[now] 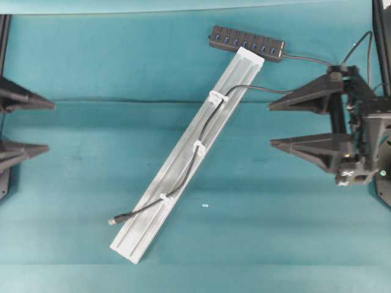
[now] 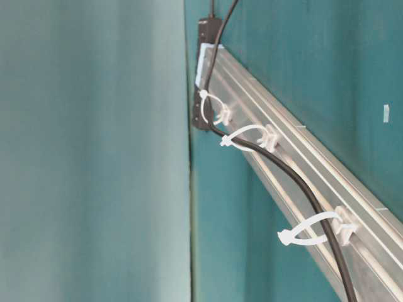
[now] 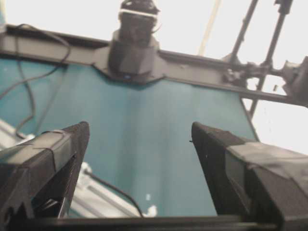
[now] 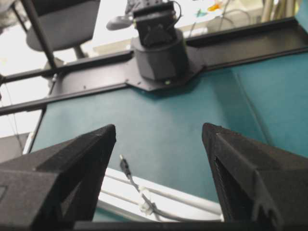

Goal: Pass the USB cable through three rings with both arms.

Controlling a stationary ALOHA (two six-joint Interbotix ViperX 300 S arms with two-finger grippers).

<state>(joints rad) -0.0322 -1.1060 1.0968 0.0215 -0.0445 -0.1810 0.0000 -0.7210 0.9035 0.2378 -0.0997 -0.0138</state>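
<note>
The USB cable (image 1: 197, 145) already lies along the silver aluminium rail (image 1: 143, 229) and runs through all three white rings: the far ring (image 1: 217, 96), the middle ring (image 1: 199, 146) and the near ring (image 1: 165, 198). Its metal-tipped plug (image 1: 112, 221) pokes out past the rail's left edge at the near end, resting on the teal table (image 1: 91, 67). The far end of the cord curves right, toward the right arm.

Both claws are empty and spread wide. The left gripper (image 1: 41, 125) sits at the left edge of the table, the right gripper (image 1: 272, 125) to the right of the rail; both are well apart from the cable.

Judging by this, the threading looks done, and the step in hand is to back off cleanly. The right arm should keep its fingers above the cord where it passes close by, so nothing drags the plug back through a ring.

The overhead view cuts off most of the left arm. The black USB hub (image 1: 247, 42) beyond the rail's far end has its own lead running off to the right. The table-level view shows the loops around the cord but not the plug. Both wrist views show the fingers fairly clearly.
</note>
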